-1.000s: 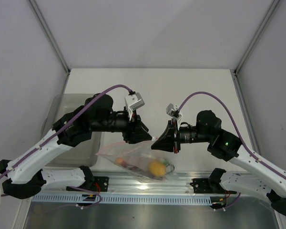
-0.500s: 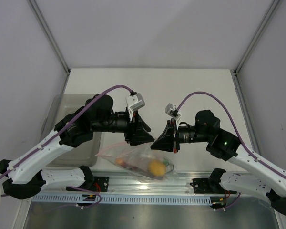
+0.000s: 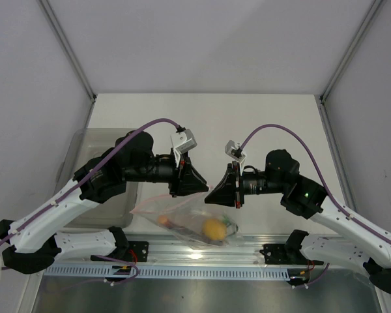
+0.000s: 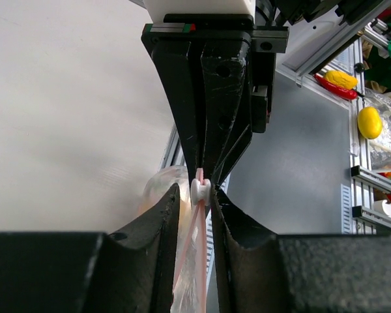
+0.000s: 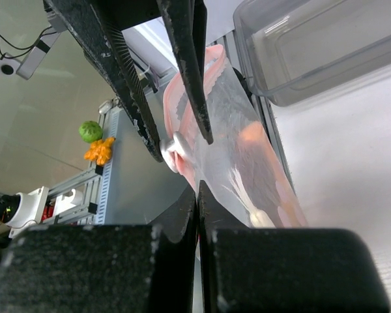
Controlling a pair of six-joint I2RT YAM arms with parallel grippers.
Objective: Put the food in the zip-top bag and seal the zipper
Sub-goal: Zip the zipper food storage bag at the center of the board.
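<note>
The clear, crinkly zip-top plastic bag (image 3: pixel 182 210) sags between the two grippers over the near edge of the white table (image 3: pixel 260 124), its lower part reaching the aluminium rail (image 3: pixel 260 242) in front. Inside show the round yellow lemon-like toy (image 3: pixel 214 228), an orange carrot-like piece (image 3: pixel 164 220) and a bit of green stem (image 3: pixel 230 227). The right gripper (image 5: pixel 197 195) has its black fingers pressed flat together, pinching the end of the pinkish-red zipper strip (image 4: pixel 194 244) at the bag's mouth. The left gripper (image 4: pixel 195 195) nearly meets it tip to tip. Its two fingers stand narrowly apart, closely flanking the small white slider (image 4: pixel 200 190) on that strip; whether they actually pinch it cannot be told. The right gripper's fingertips hold the strip a short way off the slider, so the two sets of fingers are close together. The translucent grey rectangular bin (image 3: pixel 85 140) rests on the table's left side, partly under the left arm and apart from the bag. Off the table, by the framing, lie a loose yellow toy (image 4: pixel 369 122) and a green toy (image 5: pixel 89 130).
</note>
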